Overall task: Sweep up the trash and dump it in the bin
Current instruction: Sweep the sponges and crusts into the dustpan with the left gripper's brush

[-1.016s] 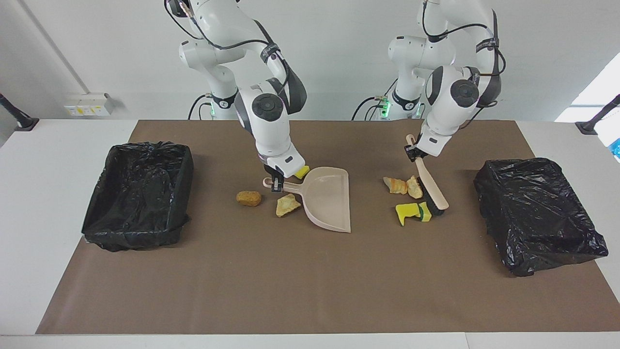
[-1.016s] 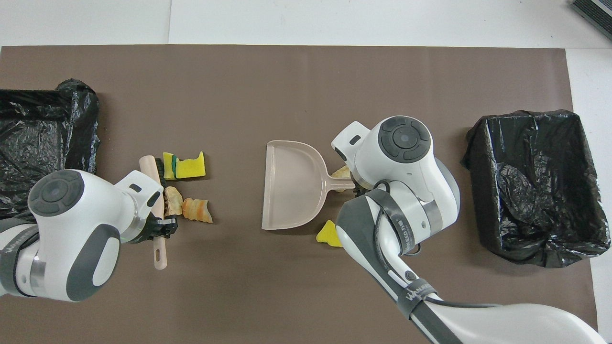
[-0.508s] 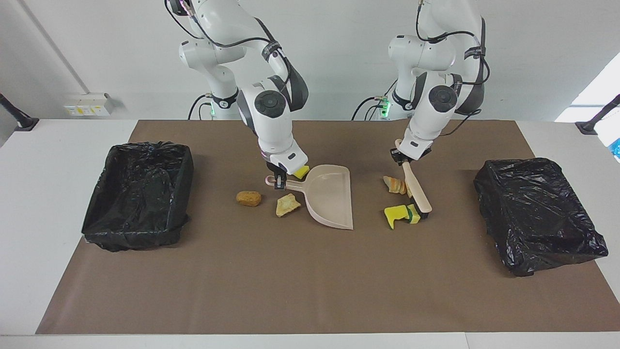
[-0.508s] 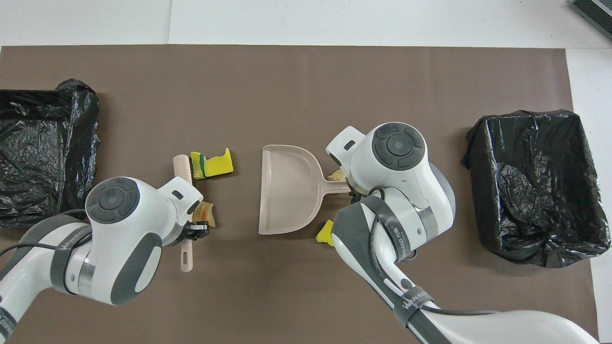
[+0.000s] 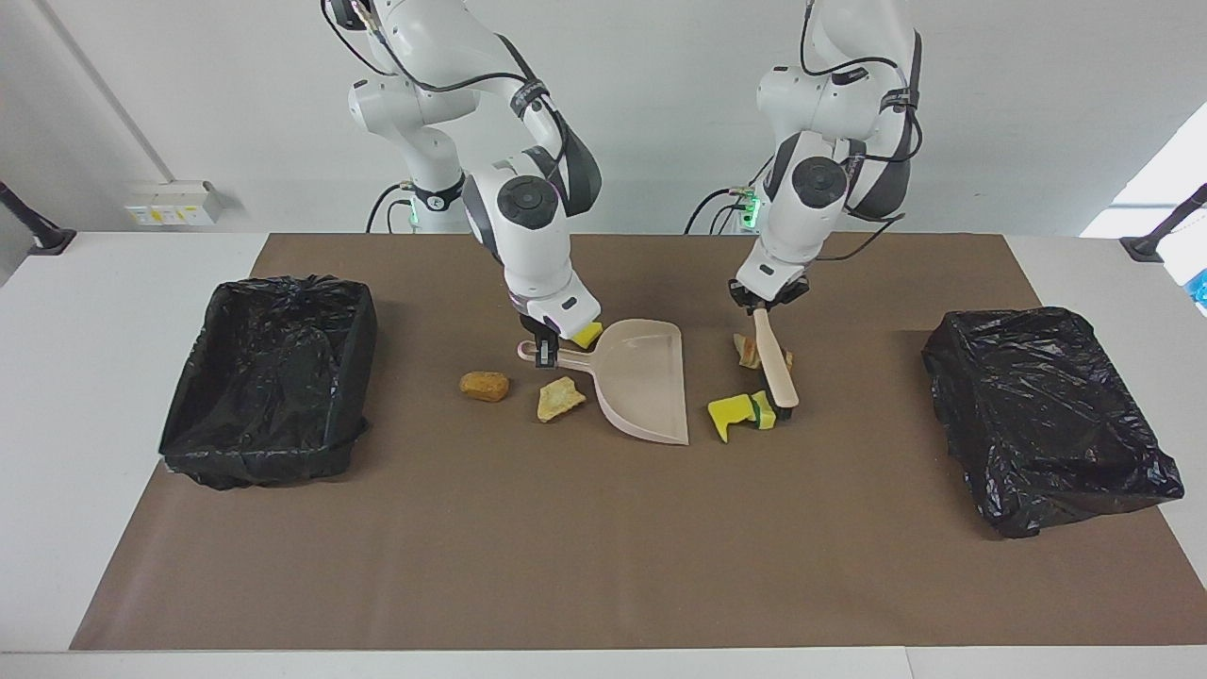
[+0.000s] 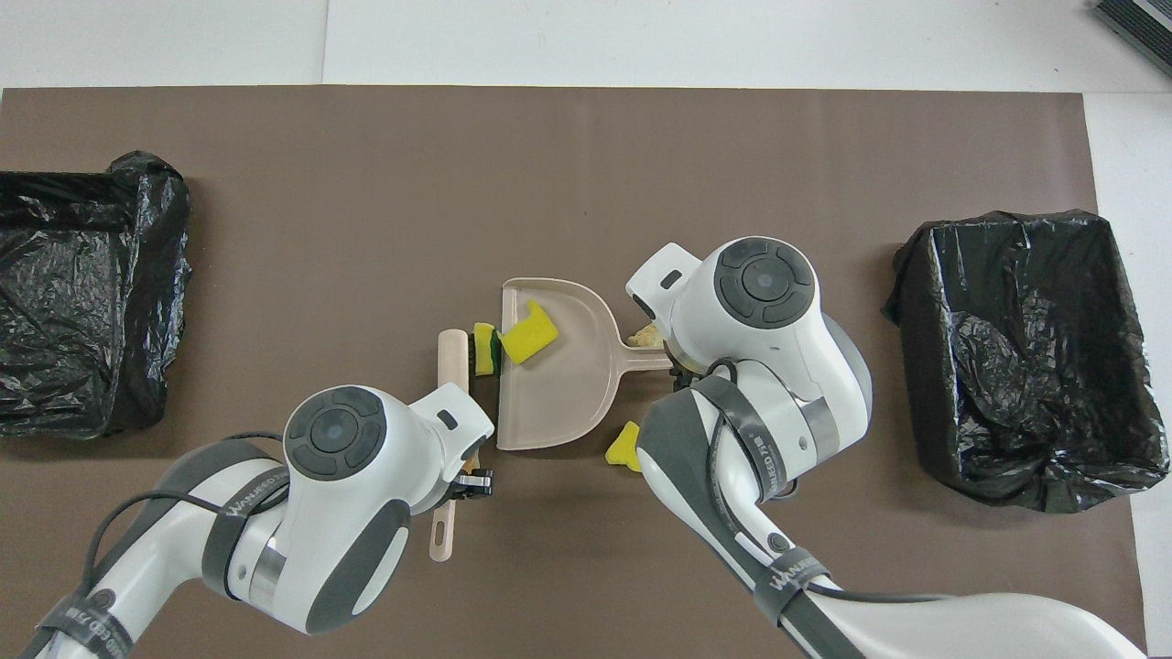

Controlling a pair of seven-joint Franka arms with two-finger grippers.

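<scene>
My right gripper [image 5: 544,352] is shut on the handle of the beige dustpan [image 5: 644,382], which lies flat on the mat with its mouth toward the left arm's end. My left gripper [image 5: 762,302] is shut on the handle of the hand brush [image 5: 779,370], bristles down on the mat. Trash: a yellow sponge bit [image 5: 725,416] [image 6: 530,331] and a yellow-green bit [image 5: 760,412] lie between brush head and dustpan mouth. Tan bread chunks [image 5: 749,351] lie beside the brush handle. A brown chunk [image 5: 484,385], a tan chunk [image 5: 560,398] and a yellow bit [image 5: 589,334] lie around the dustpan's handle.
Two black-lined bins stand on the brown mat: one [image 5: 269,377] toward the right arm's end, the other [image 5: 1047,415] toward the left arm's end. The left arm's wrist [image 6: 343,448] covers the bread chunks in the overhead view.
The left gripper has swept the brush toward the dustpan, pushing the yellow sponge bits and bread chunks toward its mouth. The dustpan turned slightly at first, then stayed put.
</scene>
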